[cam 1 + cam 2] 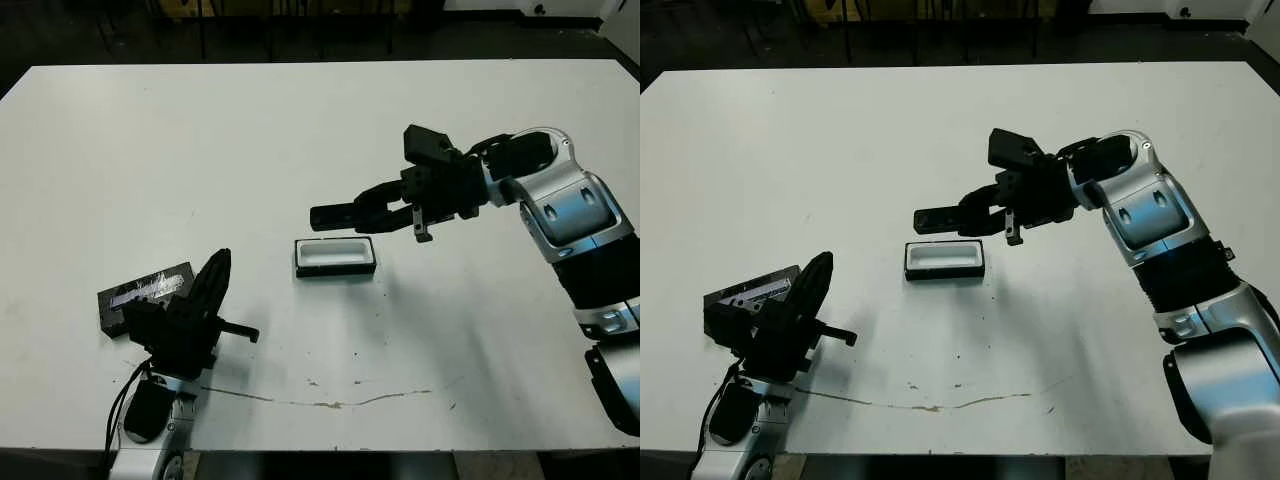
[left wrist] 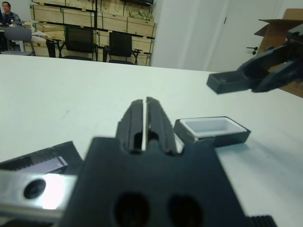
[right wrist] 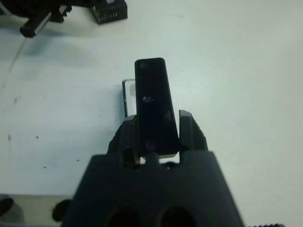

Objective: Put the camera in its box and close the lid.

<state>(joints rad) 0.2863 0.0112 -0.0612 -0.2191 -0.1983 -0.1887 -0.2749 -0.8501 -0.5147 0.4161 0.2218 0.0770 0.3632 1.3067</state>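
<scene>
Near the table [image 1: 300, 120] centre, the box [image 1: 336, 257] sits open, white inside up, nothing in it; the right gripper [image 1: 385, 211] hangs just above and behind it, jaws clamped on the camera [image 1: 338, 215], which sticks out level past the fingertips toward the robot's left, off the table, its free end over the box's far-left edge; at the near-left, the left gripper [image 1: 212, 278] rests low, fingers [image 2: 142, 124] pressed together with only a thin slit, holding nothing; the lid [image 1: 148, 292] lies flat just beside it on the left, silvery print up, well apart from the box.
</scene>
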